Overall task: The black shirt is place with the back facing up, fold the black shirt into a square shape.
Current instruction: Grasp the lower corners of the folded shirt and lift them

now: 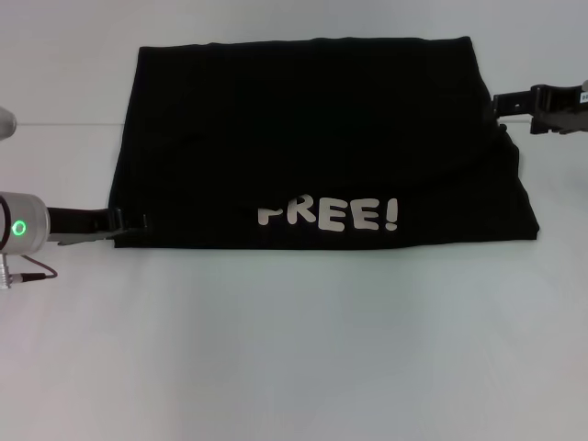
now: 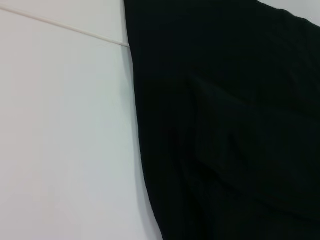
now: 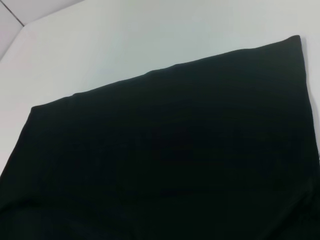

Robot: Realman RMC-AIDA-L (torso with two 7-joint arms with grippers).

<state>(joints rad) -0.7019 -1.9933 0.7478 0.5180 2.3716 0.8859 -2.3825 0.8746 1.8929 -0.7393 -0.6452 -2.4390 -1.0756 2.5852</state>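
Note:
The black shirt (image 1: 312,138) lies folded into a broad rectangle on the white table (image 1: 294,349). White letters "FREE!" (image 1: 328,215) show face up along its near edge. My left gripper (image 1: 138,223) is low at the shirt's near left corner, touching the fabric edge. My right gripper (image 1: 501,103) is at the shirt's right edge, towards the far side. The left wrist view shows the shirt's left edge (image 2: 225,125) with soft creases. The right wrist view shows a flat spread of the shirt (image 3: 175,150) and its far edge.
The white table extends around the shirt on all sides, with a wide bare strip in front. A thin seam line (image 1: 64,123) runs across the table at the far left. A red cable (image 1: 37,273) hangs by my left wrist.

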